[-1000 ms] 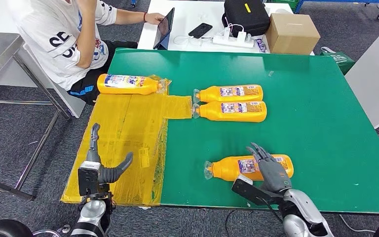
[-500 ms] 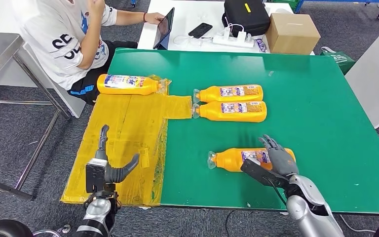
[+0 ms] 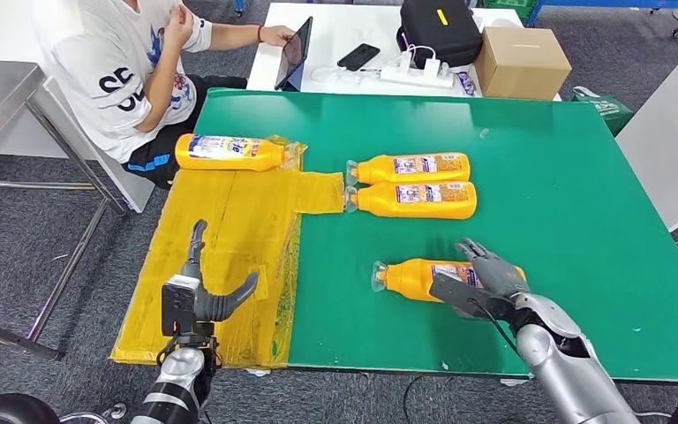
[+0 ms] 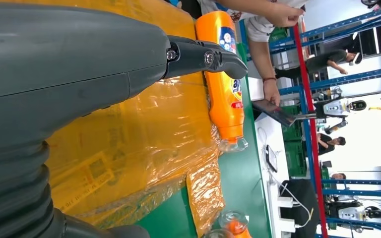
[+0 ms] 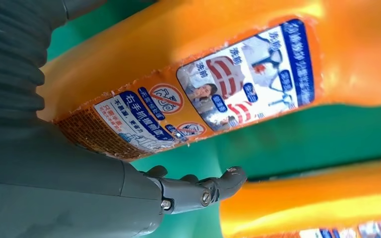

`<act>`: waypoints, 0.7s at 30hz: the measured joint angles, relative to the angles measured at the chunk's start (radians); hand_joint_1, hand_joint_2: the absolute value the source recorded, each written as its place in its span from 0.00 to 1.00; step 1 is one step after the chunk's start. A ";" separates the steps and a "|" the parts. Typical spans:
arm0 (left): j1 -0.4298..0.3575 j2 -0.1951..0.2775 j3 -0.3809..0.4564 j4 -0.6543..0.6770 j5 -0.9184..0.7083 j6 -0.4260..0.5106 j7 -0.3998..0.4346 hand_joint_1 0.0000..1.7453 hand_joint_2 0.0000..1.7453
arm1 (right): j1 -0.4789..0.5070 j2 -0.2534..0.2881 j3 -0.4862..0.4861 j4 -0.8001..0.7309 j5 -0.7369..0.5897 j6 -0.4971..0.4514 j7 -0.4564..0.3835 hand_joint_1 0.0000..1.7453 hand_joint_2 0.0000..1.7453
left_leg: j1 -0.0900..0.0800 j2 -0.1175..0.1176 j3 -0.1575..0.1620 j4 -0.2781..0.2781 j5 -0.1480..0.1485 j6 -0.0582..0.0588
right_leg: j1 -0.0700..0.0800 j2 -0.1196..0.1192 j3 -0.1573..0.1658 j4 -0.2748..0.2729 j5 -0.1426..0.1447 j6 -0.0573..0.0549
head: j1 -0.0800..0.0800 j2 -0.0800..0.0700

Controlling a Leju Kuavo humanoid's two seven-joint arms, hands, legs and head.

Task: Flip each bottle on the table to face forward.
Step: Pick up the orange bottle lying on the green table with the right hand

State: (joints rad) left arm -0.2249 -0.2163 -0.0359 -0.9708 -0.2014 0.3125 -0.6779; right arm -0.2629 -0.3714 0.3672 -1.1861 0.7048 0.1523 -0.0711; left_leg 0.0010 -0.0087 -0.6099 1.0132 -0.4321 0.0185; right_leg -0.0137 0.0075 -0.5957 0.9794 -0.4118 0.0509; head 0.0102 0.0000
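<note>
The left hand (image 3: 196,291) hovers over the yellow plastic sheet (image 3: 229,238) that covers the left end of the green table (image 3: 565,203), its fingers spread wide and holding nothing. At the far edge of that sheet lies the first orange bottle (image 3: 229,151), on its side with its blue and white label up (its clear cap points right, toward the green). A person in a white shirt (image 3: 115,71) sits just beyond that corner of the table.

Right of the sheet, on bare green near the table's middle, two more orange bottles lie side by side and touching: the far bottle (image 3: 410,166) and the near bottle (image 3: 413,200), both with caps pointing left at a torn flap of the sheet.

Nearer the table's front edge lies the fourth bottle (image 3: 419,278), also on its side with its cap to the left. The right hand (image 3: 485,278) rests over its wide end, fingers reaching past the bottle's far side; from the right wrist view the thumb sits at the bottle's near side, but whether the grip is firm I cannot tell.

Beyond the table's far edge a white desk (image 3: 335,35) carries a tablet (image 3: 293,51), a phone (image 3: 358,55), a black bag (image 3: 440,28) and a cardboard box (image 3: 523,58).
</note>
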 joint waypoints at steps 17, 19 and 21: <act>-0.032 -0.002 -0.004 0.068 0.025 -0.013 -0.013 0.00 1.00 | -0.086 -0.122 0.145 0.034 -0.072 0.105 0.040 0.95 1.00 | 0.000 -0.001 0.003 0.000 0.000 0.000 | 0.000 0.000 0.004 0.000 0.000 0.000 | 0.000 0.000; -0.037 -0.003 -0.004 0.073 0.031 -0.012 -0.019 0.00 1.00 | -0.101 -0.147 0.166 0.034 -0.097 0.138 0.043 0.99 1.00 | 0.000 -0.002 0.003 0.000 0.000 0.000 | 0.000 -0.001 0.004 0.000 0.000 0.000 | 0.000 0.000; -0.043 -0.005 -0.004 0.075 0.039 -0.010 -0.021 0.00 1.00 | -0.116 -0.174 0.189 0.033 -0.123 0.168 0.046 0.99 1.00 | -0.001 -0.002 0.003 0.000 0.000 0.000 | 0.000 -0.001 0.004 0.000 0.000 0.000 | 0.000 0.000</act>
State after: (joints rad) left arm -0.2676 -0.2209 -0.0401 -0.8954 -0.1621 0.3024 -0.6985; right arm -0.3784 -0.5458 0.5567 -1.1536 0.5822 0.3205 -0.0252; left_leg 0.0003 -0.0104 -0.6069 1.0134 -0.4321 0.0186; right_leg -0.0140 0.0069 -0.5917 0.9793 -0.4118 0.0510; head 0.0103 0.0000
